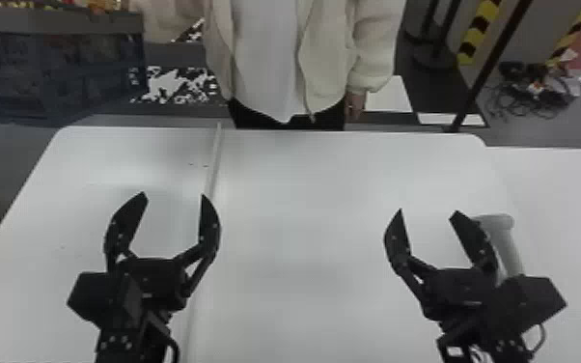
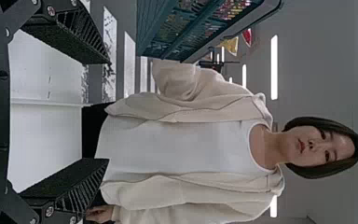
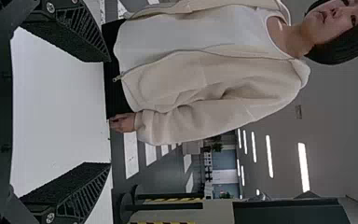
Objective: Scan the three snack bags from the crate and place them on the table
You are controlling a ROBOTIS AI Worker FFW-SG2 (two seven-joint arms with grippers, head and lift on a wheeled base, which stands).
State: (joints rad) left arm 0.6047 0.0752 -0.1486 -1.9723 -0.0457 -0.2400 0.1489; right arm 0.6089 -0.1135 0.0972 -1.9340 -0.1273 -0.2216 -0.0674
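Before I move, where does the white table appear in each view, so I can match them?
Head view: the white table spreads beneath the left hand and right hand.
Left wrist view: the table shows between the left hand's open fingers.
Right wrist view: the table shows between the right hand's open fingers.
Shared landmark: white patches on the floor beyond the table.

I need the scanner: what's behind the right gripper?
Behind the right gripper is a grey scanner; parts of its head and handle show, the rest is covered.
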